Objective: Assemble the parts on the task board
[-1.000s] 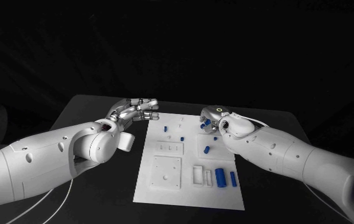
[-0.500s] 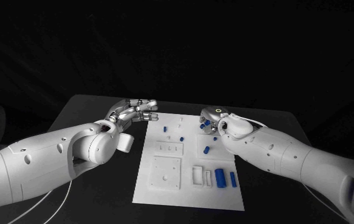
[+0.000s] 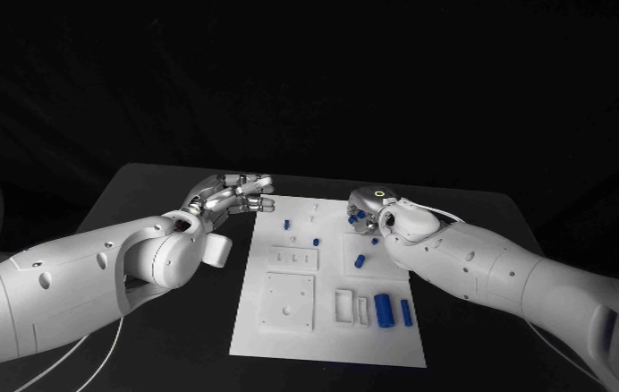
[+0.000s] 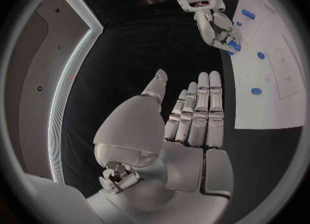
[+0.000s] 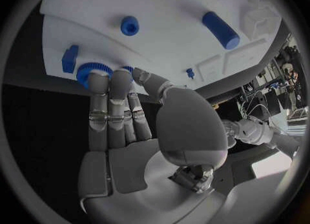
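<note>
Tabletop [image 3: 155, 186]: black, carrying one white task board [image 3: 329, 338] laid lengthwise away from the robot.

Nearest row on the task board: a large blue cylinder [image 3: 385, 308] lying flat, with a slimmer blue bar [image 3: 408, 312] just beside it toward the robot's right. A white raised rectangular block [image 3: 346, 307] sits on the cylinder's other side, and a square white plate with small holes [image 3: 291, 301] lies further toward the robot's left.

Middle of the task board: a short blue peg [image 3: 361, 261] on a flat white square plate; a small blue piece [image 3: 317, 240] next to a slotted white panel [image 3: 294, 258].

Far half of the task board: a small blue part [image 3: 286, 225] near the left edge.

Right hand [image 3: 369, 213]: at the far right portion of the board, fingers curled in toward the thumb, their tips touching a blue toothed wheel [image 5: 90, 72]. A blue rectangular piece [image 5: 70, 58] lies close beside the wheel. Whether the wheel is actually clasped, I cannot tell. The right wrist view also shows a round blue knob [image 5: 129, 25] on the white surface.

Left hand [image 3: 235, 193]: over the tabletop just off the board's far left corner, fingers straight and side by side, thumb apart, holding nothing.
</note>
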`<control>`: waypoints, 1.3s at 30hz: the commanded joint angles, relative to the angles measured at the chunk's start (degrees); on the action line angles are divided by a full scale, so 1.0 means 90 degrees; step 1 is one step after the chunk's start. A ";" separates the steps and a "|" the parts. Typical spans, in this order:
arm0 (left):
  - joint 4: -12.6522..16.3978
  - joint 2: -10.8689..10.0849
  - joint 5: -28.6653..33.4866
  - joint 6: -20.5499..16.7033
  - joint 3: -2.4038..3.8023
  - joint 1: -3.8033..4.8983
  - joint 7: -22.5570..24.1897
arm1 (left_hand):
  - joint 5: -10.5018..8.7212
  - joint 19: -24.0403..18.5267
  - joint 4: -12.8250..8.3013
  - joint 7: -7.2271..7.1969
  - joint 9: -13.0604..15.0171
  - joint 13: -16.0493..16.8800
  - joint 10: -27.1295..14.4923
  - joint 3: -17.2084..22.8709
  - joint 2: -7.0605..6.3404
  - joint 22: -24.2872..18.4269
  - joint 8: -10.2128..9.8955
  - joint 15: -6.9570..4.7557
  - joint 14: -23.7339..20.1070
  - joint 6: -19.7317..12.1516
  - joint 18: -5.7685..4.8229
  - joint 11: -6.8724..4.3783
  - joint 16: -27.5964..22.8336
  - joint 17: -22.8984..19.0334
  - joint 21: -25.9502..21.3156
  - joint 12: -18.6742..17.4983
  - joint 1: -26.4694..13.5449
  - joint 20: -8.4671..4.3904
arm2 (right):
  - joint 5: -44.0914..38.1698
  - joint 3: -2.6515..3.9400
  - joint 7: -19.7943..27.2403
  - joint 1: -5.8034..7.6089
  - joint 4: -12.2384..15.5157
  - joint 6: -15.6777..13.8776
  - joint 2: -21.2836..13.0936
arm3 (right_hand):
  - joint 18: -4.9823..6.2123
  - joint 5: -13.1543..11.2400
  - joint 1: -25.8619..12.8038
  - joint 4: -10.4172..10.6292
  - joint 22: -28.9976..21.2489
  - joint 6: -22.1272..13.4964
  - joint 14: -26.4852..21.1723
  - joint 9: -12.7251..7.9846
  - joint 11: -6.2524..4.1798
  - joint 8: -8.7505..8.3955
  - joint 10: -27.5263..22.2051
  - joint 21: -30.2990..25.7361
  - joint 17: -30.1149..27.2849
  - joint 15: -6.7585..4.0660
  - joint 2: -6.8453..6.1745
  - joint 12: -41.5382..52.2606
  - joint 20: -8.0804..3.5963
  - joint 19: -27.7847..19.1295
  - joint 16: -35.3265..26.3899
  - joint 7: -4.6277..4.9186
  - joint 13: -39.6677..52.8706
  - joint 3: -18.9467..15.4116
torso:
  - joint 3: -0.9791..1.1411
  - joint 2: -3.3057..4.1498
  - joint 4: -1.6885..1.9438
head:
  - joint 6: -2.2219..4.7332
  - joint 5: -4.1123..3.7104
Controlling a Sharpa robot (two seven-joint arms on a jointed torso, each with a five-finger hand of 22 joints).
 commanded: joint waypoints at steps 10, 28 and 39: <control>-0.0013 0.0017 -0.0028 0.0075 0.0006 0.0009 0.0002 | 0.0015 -0.0032 -0.0013 0.0000 0.0010 0.0007 -0.0049 -0.0007 0.0033 -0.0018 -0.0003 0.0017 -0.0031 0.0049 0.0019 0.0007 -0.0004 -0.0009 0.0041 -0.0028 -0.0021 0.0024 | 0.0041 0.0000 0.0049 -0.0004 -0.0017 0.0057 0.0012 | 0.0042 -0.0057 -0.0038 0.0038 0.0083 0.0037 0.0010 0.0006 -0.0004 0.0026 0.0117 -0.0089 -0.0025 0.0018 0.0085 0.0019 -0.0014 0.0078 0.0034 0.0007 0.0002 0.0105 | -0.0023 0.0042 0.0012 | -0.0053 -0.0039; -0.0020 0.0009 -0.0029 0.0077 0.0006 0.0009 -0.0018 | 0.0015 -0.0020 -0.0024 0.0000 0.0010 0.0007 -0.0062 0.0007 0.0036 -0.0026 -0.0003 0.0008 -0.0005 0.0054 0.0018 0.0007 0.0021 -0.0008 0.0070 -0.0028 -0.0023 0.0013 | -0.0040 0.0000 -0.0061 -0.0004 0.0027 -0.0505 0.0004 | -0.0134 -0.0348 0.0179 -0.0216 0.0561 0.0715 0.0001 0.0113 -0.0309 0.0037 0.1295 0.0472 0.0024 -0.0198 0.0336 0.0030 -0.0224 0.0101 0.0089 -0.0134 0.0047 0.0247 | -0.0029 0.0048 0.0000 | -0.0044 -0.0018; -0.0024 0.0007 -0.0028 0.0075 0.0006 0.0009 -0.0015 | 0.0015 -0.0028 -0.0031 0.0001 0.0009 0.0007 -0.0070 0.0010 0.0031 -0.0034 -0.0005 0.0012 -0.0018 0.0052 0.0020 0.0009 0.0017 -0.0008 0.0074 -0.0028 -0.0022 0.0017 | -0.0103 0.0002 -0.0174 0.0000 0.0201 -0.0864 -0.0018 | -0.0190 -0.0353 0.0248 -0.0318 0.0632 0.0729 0.0012 0.0074 -0.0333 0.0029 0.1429 0.0559 0.0030 -0.0213 0.0326 0.0033 -0.0264 0.0098 0.0063 -0.0146 0.0052 0.0169 | -0.0036 0.0058 -0.0006 | 0.0004 0.0011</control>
